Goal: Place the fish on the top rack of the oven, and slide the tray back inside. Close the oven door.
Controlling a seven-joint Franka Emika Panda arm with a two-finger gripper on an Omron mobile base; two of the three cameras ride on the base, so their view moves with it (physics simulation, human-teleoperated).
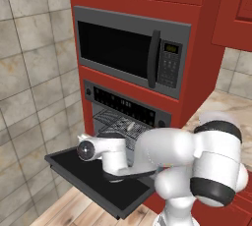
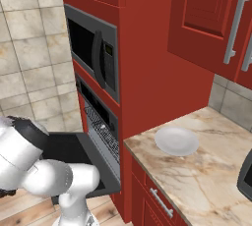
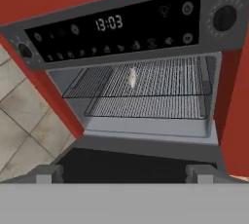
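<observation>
Fish [image 3: 131, 77] lies on the top rack [image 3: 160, 77], near its middle, w/ long axis running front-to-back into the oven [image 3: 146, 28]. Rack looks about flush inside, though I can't tell if fully home. Claw [image 3: 124, 173] released, jaws wide, nothing held, facing straight into the cavity just above the oven door [image 1: 83, 178], which hangs flat open. Next, prob.: check rack, then swing under door's front edge & lift.

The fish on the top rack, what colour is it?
Pale grey-beige, almost off-white. The fish shows best in the hand view, lying on the grey wire top rack.
</observation>
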